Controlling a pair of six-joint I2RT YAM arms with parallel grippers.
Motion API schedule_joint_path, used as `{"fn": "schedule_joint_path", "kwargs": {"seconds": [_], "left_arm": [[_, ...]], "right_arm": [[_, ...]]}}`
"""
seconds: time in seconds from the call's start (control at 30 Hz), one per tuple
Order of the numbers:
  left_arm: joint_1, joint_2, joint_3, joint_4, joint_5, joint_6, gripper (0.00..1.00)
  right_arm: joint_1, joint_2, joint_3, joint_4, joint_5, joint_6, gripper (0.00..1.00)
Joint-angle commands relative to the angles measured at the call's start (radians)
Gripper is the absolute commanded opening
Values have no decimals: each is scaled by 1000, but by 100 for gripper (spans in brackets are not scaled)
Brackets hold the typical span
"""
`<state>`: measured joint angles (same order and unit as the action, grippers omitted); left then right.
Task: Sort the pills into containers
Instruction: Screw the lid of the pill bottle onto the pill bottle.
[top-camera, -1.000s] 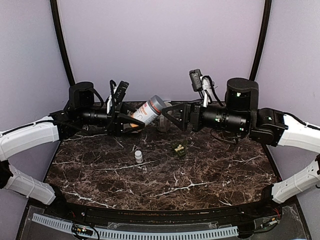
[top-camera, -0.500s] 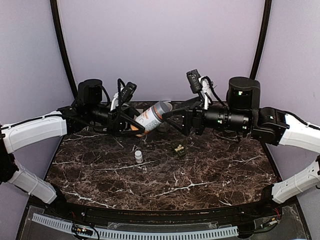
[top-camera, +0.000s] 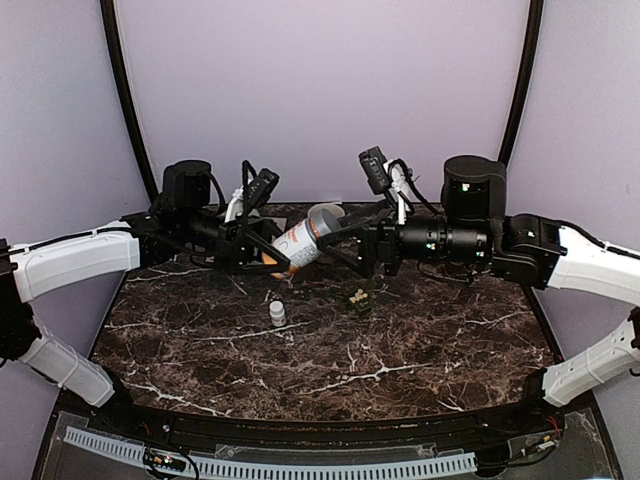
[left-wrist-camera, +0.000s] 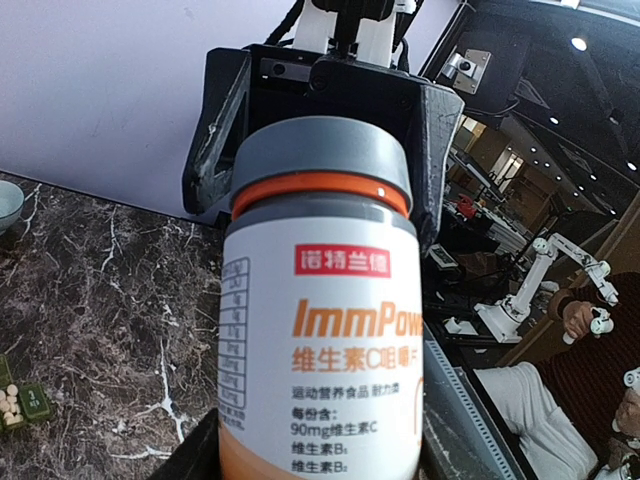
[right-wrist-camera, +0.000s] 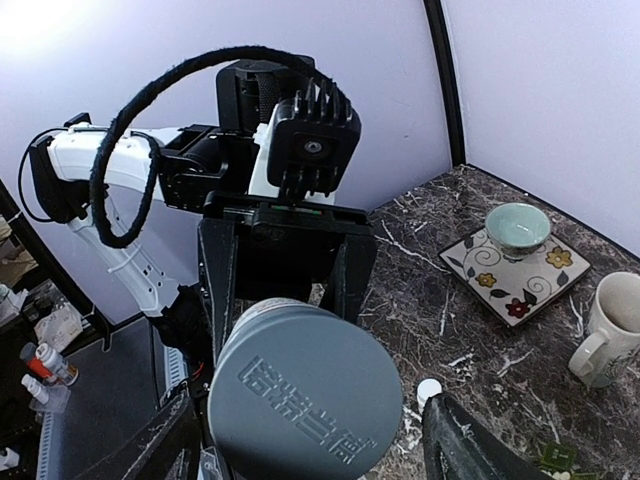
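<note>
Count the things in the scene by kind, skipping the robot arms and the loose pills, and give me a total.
Supplement bottle: 1
Dark green pill box: 1
Small white cap or vial, too small to tell which: 1
Cream mug: 1
Pale green bowl: 1
Patterned square plate: 1
Total: 6

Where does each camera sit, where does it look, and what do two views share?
Top external: above, behind the robot, looking down on the table; left arm and right arm show.
Left wrist: on the left gripper, looking along its held bottle toward the right gripper.
Right wrist: on the right gripper, facing the bottle's cap and the left arm.
Shared: top and left wrist show the pill box.
</note>
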<state>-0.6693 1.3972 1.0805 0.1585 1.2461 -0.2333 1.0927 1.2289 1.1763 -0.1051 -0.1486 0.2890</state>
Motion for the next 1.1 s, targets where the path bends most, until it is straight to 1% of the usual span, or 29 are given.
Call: {"fn": "schedule_joint_path", "kwargs": {"seconds": [0.0,0.17,0.47,0.63,0.73,0.83,1.07], "left_arm": [[3,-3,41,13,42,-7,0],[3,4,45,11,50,-11,0],[4,17,52,8,58,-11,0],[3,20,57,5,60,-12,0],[1,19,57,4,60,-11,0],[1,17,58,2,60,-10,0],[-3,23,69,-9,59,-3,0]], "right_arm": [[-9,19,38,54,-51,-1,75],[-23,30,39,77,-91,12,64],[-55,13,19,145,-179,77,64],[-58,27,28,142,-199,84,62],[-60,37,28,144,-210,91,55],[-62,44,25,152,-222,101,52],[-63,71,40,148,-245,119,32]]}}
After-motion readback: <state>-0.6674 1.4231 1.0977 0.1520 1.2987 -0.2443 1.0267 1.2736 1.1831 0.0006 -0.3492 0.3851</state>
